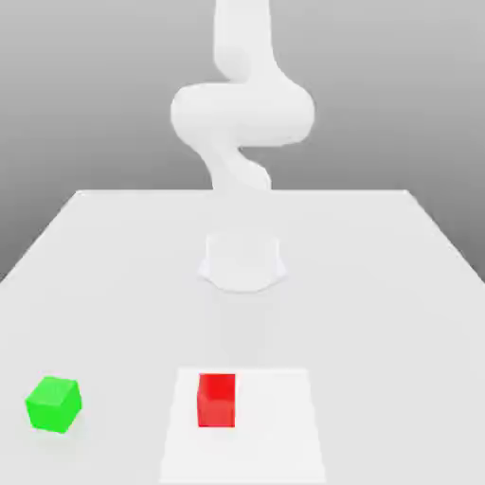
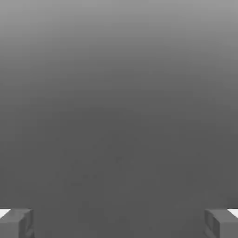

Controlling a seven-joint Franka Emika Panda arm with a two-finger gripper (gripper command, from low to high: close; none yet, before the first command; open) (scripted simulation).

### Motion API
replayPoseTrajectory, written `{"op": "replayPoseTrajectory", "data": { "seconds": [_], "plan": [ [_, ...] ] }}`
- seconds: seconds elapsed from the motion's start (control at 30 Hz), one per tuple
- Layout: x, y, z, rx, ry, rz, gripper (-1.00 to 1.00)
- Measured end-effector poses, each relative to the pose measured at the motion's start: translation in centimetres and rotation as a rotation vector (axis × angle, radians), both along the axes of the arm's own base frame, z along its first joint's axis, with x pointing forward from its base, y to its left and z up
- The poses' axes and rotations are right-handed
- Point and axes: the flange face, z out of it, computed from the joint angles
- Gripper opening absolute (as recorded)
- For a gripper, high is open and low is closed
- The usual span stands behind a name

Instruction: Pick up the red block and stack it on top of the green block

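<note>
On the pale surface (image 1: 360, 322) sit two blocks: one red block (image 1: 217, 401) and one green block (image 1: 54, 404). In the exterior view, the red one lies at six o'clock from the single arm's base, on one white patch (image 1: 275, 436); the green one is at nine o'clock from the red one, well apart. The one white arm (image 1: 242, 114) rises upright from its base (image 1: 242, 265), bending sideways midway. Its claw (image 2: 119, 224) is open, two fingers spread wide.
</note>
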Motion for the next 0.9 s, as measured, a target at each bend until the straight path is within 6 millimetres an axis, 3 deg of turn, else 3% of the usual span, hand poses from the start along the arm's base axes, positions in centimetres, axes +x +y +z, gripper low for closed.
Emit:
{"op": "replayPoseTrajectory", "data": {
  "seconds": [0.17,0.33,0.47,0.63,0.87,0.9],
  "plan": [
    [5.2,-0.9,-11.8,-0.014,0.185,-0.006,0.0],
    [6.9,-1.9,-23.4,-0.017,0.361,-0.008,0.0],
    [6.1,-2.6,-32.5,-0.012,0.5,-0.006,0.0],
    [2.5,-3.2,-42.8,0.006,0.674,-0.001,0.0],
    [1.3,-3.2,-51.0,0.01,0.716,0.002,0.0],
    [1.3,-3.2,-51.6,0.01,0.716,0.002,-1.0]
  ]
}}
